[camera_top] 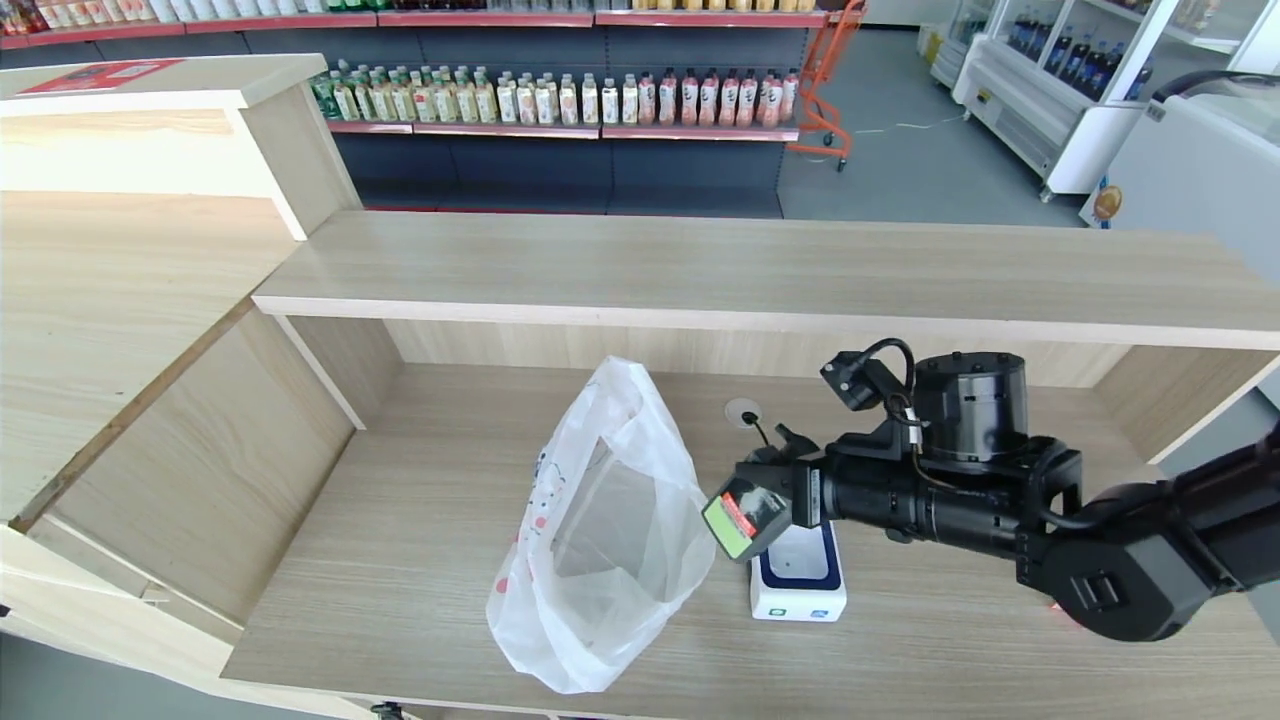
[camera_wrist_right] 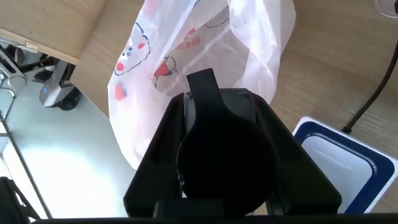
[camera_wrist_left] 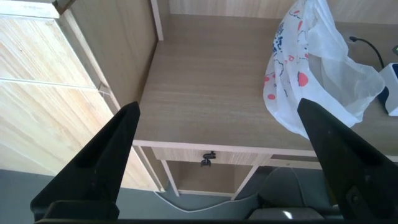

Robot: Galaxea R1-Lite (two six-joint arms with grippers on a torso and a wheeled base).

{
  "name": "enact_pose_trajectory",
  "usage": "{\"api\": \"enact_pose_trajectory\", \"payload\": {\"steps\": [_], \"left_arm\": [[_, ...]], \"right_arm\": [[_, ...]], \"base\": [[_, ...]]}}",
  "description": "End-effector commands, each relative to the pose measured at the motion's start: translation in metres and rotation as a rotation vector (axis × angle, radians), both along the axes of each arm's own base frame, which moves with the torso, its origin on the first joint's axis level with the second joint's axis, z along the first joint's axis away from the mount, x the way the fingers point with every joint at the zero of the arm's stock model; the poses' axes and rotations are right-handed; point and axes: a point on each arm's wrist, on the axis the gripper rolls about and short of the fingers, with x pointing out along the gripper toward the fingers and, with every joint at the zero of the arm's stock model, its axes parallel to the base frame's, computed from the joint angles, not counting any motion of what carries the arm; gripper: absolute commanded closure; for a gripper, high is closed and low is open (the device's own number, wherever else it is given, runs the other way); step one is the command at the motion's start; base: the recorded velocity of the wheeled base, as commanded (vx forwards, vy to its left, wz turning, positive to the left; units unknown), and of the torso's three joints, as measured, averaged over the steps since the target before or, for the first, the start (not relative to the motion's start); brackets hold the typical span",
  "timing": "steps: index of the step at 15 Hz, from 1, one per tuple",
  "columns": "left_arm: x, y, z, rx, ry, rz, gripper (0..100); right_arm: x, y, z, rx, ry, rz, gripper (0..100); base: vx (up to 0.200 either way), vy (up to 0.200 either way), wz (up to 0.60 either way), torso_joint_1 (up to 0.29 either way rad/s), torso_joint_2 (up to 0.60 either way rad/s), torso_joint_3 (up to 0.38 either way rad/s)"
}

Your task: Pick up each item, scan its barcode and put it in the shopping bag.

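Note:
A white, partly see-through shopping bag [camera_top: 600, 530] with red prints stands open in the middle of the wooden desk [camera_top: 400, 580]. My right gripper [camera_top: 768, 503] is shut on a small dark item [camera_top: 742, 518] with a green and red label. It holds the item just right of the bag's rim, above the white and blue scanner [camera_top: 798, 582]. From the right wrist, the dark item [camera_wrist_right: 224, 155] sits in front of the bag [camera_wrist_right: 186, 43], with the scanner [camera_wrist_right: 336, 165] beside it. My left gripper [camera_wrist_left: 217, 155] is open, off the desk's front edge, the bag [camera_wrist_left: 298, 68] beyond it.
A black cable runs from a round grommet [camera_top: 744, 412] to the scanner. A raised counter top [camera_top: 760, 270] spans the back, with wooden side walls at left [camera_top: 200, 470] and right. Bare desk lies left of the bag.

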Motion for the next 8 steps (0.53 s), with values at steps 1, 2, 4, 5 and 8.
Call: {"api": "enact_pose_trajectory", "payload": {"steps": [1, 2, 4, 5, 8], "left_arm": [[0.000, 0.000, 0.000, 0.000, 0.000, 0.002, 0], [0.000, 0.000, 0.000, 0.000, 0.000, 0.002, 0], [0.000, 0.000, 0.000, 0.000, 0.000, 0.002, 0], [0.000, 0.000, 0.000, 0.000, 0.000, 0.002, 0], [0.000, 0.000, 0.000, 0.000, 0.000, 0.002, 0]], "right_arm": [[0.017, 0.017, -0.023, 0.000, 0.066, -0.002, 100], [0.021, 0.018, -0.030, -0.002, 0.079, -0.008, 100], [0.028, 0.024, -0.043, -0.007, 0.084, -0.004, 100], [0.034, 0.029, -0.053, -0.030, 0.063, 0.011, 100], [0.043, 0.047, -0.072, -0.094, 0.022, 0.068, 100]], "base": [[0.000, 0.000, 0.00, 0.000, 0.00, 0.000], [0.000, 0.000, 0.00, 0.000, 0.00, 0.000], [0.000, 0.000, 0.00, 0.000, 0.00, 0.000], [0.000, 0.000, 0.00, 0.000, 0.00, 0.000], [0.000, 0.000, 0.00, 0.000, 0.00, 0.000]]}}
